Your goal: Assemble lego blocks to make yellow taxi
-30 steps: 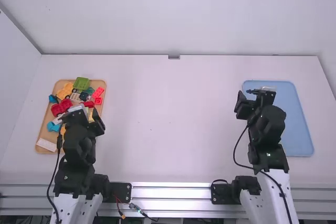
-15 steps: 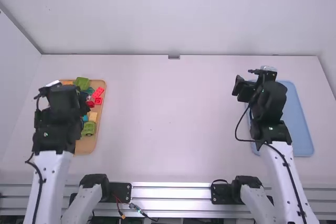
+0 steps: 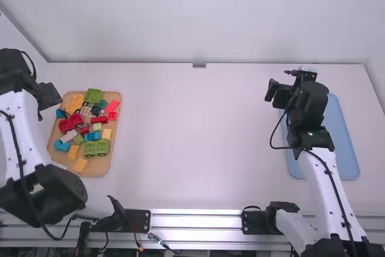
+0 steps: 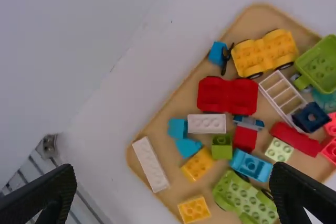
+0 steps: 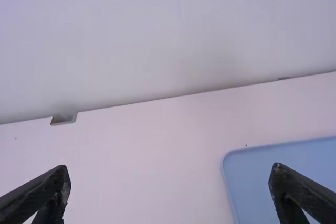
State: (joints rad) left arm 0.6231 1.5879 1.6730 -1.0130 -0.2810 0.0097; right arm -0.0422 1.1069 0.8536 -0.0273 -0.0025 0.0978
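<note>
My left gripper (image 3: 48, 97) is left of the wooden tray (image 3: 108, 162) in the high view. In the left wrist view the left gripper (image 4: 173, 169) stands open, nothing between its fingers. On the tray lie a yellow wheeled base (image 4: 265, 53), yellow bricks (image 4: 197, 164) (image 4: 193, 209), a red car-shaped block (image 4: 228, 95), a white brick (image 4: 207, 123), a light blue brick (image 4: 251, 165) and a green wheeled piece (image 4: 247, 200). My right gripper (image 3: 287, 88) is over the blue tray's far left part; in the right wrist view the right gripper (image 5: 170, 169) is open and holds nothing.
The blue tray (image 3: 343, 142) lies on the right side of the table (image 3: 192, 142). A back wall (image 3: 198, 22) rises behind the table's far edge, with a small notch (image 5: 64, 118) there. A metal rail (image 3: 192, 230) runs along the near edge.
The left arm has swung left off the wooden tray, uncovering its blocks. The right gripper has shifted slightly away from the camera, while its forearm has swung a little right.
</note>
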